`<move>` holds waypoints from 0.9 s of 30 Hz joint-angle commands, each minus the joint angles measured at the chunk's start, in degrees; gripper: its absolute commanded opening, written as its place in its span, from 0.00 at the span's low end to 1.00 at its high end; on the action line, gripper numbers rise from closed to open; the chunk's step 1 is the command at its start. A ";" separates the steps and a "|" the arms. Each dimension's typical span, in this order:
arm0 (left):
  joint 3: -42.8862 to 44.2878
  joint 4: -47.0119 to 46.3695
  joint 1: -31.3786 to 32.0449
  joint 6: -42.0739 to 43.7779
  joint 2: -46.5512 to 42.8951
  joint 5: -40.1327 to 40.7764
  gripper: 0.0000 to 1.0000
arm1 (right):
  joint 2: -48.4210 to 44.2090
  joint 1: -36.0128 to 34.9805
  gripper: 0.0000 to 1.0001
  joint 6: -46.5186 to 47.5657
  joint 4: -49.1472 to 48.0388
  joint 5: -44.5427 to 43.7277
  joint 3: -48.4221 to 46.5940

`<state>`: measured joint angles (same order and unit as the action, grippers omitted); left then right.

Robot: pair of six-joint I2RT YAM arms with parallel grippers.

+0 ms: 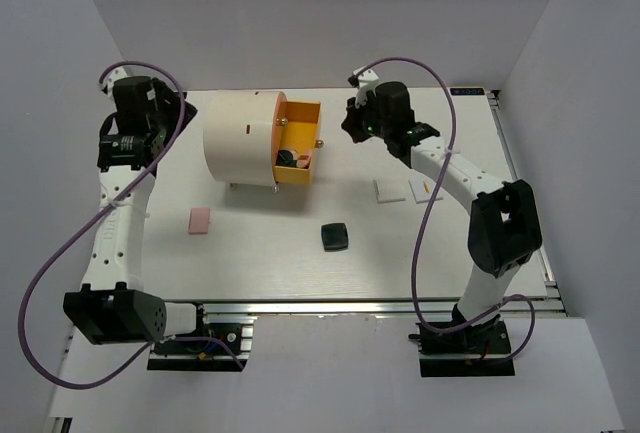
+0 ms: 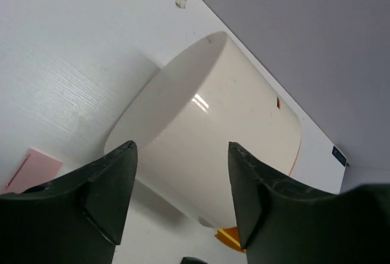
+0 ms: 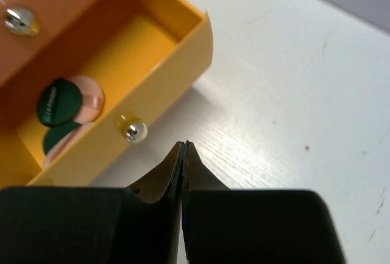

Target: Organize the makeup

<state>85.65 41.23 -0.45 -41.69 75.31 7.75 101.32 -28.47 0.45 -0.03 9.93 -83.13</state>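
The makeup is spread over the table. A pink pad [image 1: 199, 220] lies left of centre, a dark square compact [image 1: 334, 237] lies in the middle, and two white square tiles [image 1: 389, 189] [image 1: 424, 188] lie to the right. Dark green discs [image 3: 59, 102] and a peach disc [image 3: 90, 95] rest inside the open orange drawer [image 3: 152, 44]. My right gripper [image 3: 184, 146] is shut on nothing, just outside the drawer's front by its gold knob [image 3: 132, 130]. My left gripper [image 2: 183, 197] is open and empty, left of the cream cylinder [image 2: 207, 136]. The pink pad [image 2: 33, 169] shows at its lower left.
The big cream cylinder [image 1: 243, 138] stands at the back centre with its orange drawer [image 1: 300, 143] pulled out to the right. A second gold knob [image 3: 21, 20] sits on the closed drawer front above. Grey walls close in the table's back and sides.
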 commanded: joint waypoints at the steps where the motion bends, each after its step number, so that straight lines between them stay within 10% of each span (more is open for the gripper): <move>1: -1.00 -5.01 -3.59 0.29 -0.25 -7.04 0.72 | 1.86 -0.80 0.00 -2.29 2.14 -3.60 -0.62; 27: -9.97 -13.81 -3.59 8.03 8.63 -25.06 0.84 | 27.09 -7.92 0.00 -8.27 2.33 8.69 -31.30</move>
<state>76.40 28.51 -4.32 -34.37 84.36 -14.57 126.87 -35.46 -5.56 5.65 15.49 -112.01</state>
